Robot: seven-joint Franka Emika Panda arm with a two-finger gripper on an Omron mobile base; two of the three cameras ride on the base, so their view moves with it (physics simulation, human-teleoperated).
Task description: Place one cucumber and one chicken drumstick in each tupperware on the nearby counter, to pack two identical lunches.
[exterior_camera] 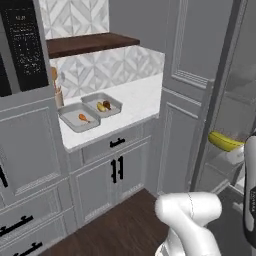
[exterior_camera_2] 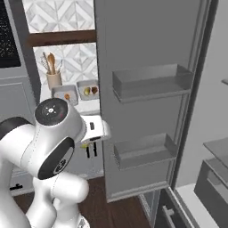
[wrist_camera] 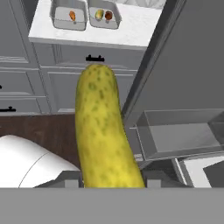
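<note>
Between our two dark fingertips in the hand view, our hand [wrist_camera: 113, 181] is clenched on a long yellow-green cucumber with darker green speckles [wrist_camera: 103, 131], which juts straight out ahead of us. From the left base view we see that same cucumber [exterior_camera: 225, 141] at the right edge, beside the open grey refrigerator door [exterior_camera_2: 147, 89]. That door, with its two grey shelf bins [exterior_camera_2: 151, 84], stands just to the side of the cucumber, between us and the fridge interior.

Farther off lies the white stone-look surface [exterior_camera: 142, 95] over pale grey cabinets with black bar handles [exterior_camera: 117, 170]. On it sit two shallow grey rectangular tupperware trays side by side, touching or nearly so. The nearer tray [exterior_camera: 70, 122] holds one small orange-brown chicken drumstick [exterior_camera: 83, 118]. The farther tray [exterior_camera: 114, 100] holds a second yellow-green cucumber [exterior_camera: 101, 107] just beside a darker brown drumstick [exterior_camera: 107, 105]. Behind the trays stands a tan utensil holder with wooden spoons [exterior_camera_2: 53, 73], under a dark brown wooden shelf [exterior_camera: 90, 44].
</note>
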